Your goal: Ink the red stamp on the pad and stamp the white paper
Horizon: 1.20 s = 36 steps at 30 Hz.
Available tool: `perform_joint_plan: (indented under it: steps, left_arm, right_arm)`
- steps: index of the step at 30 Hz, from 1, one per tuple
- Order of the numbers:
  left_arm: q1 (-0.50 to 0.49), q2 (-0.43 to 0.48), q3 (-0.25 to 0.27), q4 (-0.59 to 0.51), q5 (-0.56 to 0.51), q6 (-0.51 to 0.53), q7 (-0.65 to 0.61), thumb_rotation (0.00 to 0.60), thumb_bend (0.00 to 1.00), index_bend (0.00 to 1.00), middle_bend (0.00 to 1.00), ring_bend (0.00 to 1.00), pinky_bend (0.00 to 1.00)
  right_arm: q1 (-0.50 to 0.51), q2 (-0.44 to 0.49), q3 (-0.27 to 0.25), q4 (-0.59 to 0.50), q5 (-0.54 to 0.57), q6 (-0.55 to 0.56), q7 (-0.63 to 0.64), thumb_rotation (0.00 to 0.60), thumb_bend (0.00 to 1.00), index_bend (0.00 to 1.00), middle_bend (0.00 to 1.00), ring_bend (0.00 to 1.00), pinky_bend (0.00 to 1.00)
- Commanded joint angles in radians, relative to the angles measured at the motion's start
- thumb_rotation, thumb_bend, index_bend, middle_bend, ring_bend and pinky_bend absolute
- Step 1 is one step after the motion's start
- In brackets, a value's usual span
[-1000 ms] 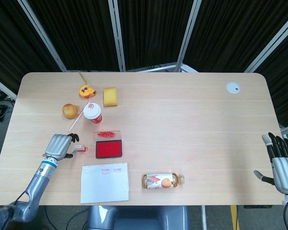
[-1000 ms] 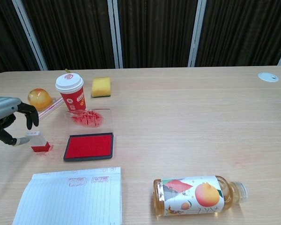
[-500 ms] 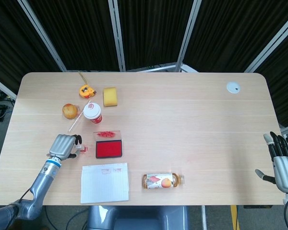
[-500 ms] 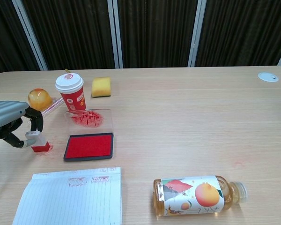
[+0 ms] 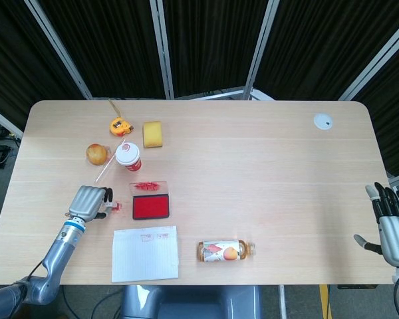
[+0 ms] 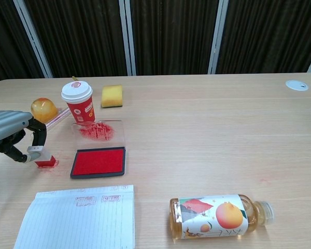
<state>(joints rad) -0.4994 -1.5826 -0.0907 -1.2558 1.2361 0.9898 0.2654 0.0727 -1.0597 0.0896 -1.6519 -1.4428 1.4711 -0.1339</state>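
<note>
2 hands were in the pictures, but only the left hand (image 6: 13, 136) was near the work. Its fingers (image 6: 40, 136) curled around the clear top of the red stamp (image 6: 43, 157), which stood up straight on the table (image 5: 266, 179). The fingers touched the stamp, but I could not tell if the grip was tight yet. From the head view, the stamp was at 3 o'clock from the hand, right at the fingertips. The red ink pad (image 5: 150, 207) lay a little further on at 3 o'clock, just beside the stamp but not touching it. The white paper (image 5: 145, 253) lay near the table's front edge, at about 5 o'clock from the hand. It already had faint red marks along its top edge. So the next move was likely a short lift, then over to the pad at 3 o'clock, and later down to the paper. The stamp's long side pointed straight up, so it should have gone down flat. The right hand (image 5: 390, 226) was far away at the table's other side, with its fingers spread wide and nothing in it.
</note>
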Motion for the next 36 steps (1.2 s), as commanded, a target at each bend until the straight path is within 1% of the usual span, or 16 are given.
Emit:
perform_joint_plan:
  steps: [1, 5, 10, 14, 17, 21, 27, 36]
  left_arm:
    - [0.0, 0.004, -0.001, -0.005, -0.002, -0.001, -0.005, 0.6, 0.32, 0.54, 0.52, 0.82, 0.81]
    - [-0.001, 0.014, -0.004, -0.02, 0.001, 0.003, -0.015, 0.6, 0.33, 0.54, 0.52, 0.82, 0.81]
    - [-0.005, 0.059, -0.012, -0.091, 0.007, -0.001, -0.048, 0.6, 0.37, 0.54, 0.53, 0.82, 0.81]
    - [-0.02, 0.123, -0.025, -0.199, 0.023, -0.009, -0.072, 0.6, 0.38, 0.54, 0.53, 0.82, 0.81]
    - [-0.037, 0.141, -0.031, -0.243, 0.027, -0.018, -0.057, 0.6, 0.39, 0.54, 0.53, 0.82, 0.81]
    - [-0.072, 0.124, -0.048, -0.269, -0.019, -0.058, -0.023, 0.6, 0.39, 0.54, 0.53, 0.82, 0.81]
    - [-0.122, 0.066, -0.073, -0.251, -0.108, -0.104, 0.035, 0.6, 0.4, 0.54, 0.54, 0.82, 0.81]
    - [-0.165, 0.012, -0.073, -0.217, -0.195, -0.114, 0.111, 0.6, 0.4, 0.55, 0.55, 0.82, 0.8]
  right_arm:
    - [0.0, -0.001, 0.0, 0.0, 0.001, 0.0, -0.001, 0.6, 0.0, 0.0, 0.0, 0.0, 0.0]
    - [-0.001, -0.001, 0.0, -0.001, 0.001, 0.002, -0.001, 0.6, 0.0, 0.0, 0.0, 0.0, 0.0]
    - [-0.002, 0.001, 0.0, -0.003, 0.0, 0.005, 0.002, 0.6, 0.0, 0.0, 0.0, 0.0, 0.0]
    - [-0.003, 0.004, 0.001, -0.005, 0.003, 0.005, 0.005, 0.6, 0.0, 0.0, 0.0, 0.0, 0.0]
    - [-0.002, 0.005, 0.004, -0.005, 0.009, 0.002, 0.007, 0.6, 0.0, 0.0, 0.0, 0.0, 0.0]
    - [0.001, 0.005, 0.007, -0.002, 0.019, -0.004, 0.009, 0.6, 0.0, 0.0, 0.0, 0.0, 0.0]
    - [0.004, 0.006, 0.014, 0.007, 0.04, -0.016, 0.018, 0.6, 0.0, 0.0, 0.0, 0.0, 0.0]
    - [0.003, 0.012, 0.019, 0.013, 0.059, -0.025, 0.039, 0.6, 0.0, 0.0, 0.0, 0.0, 0.0]
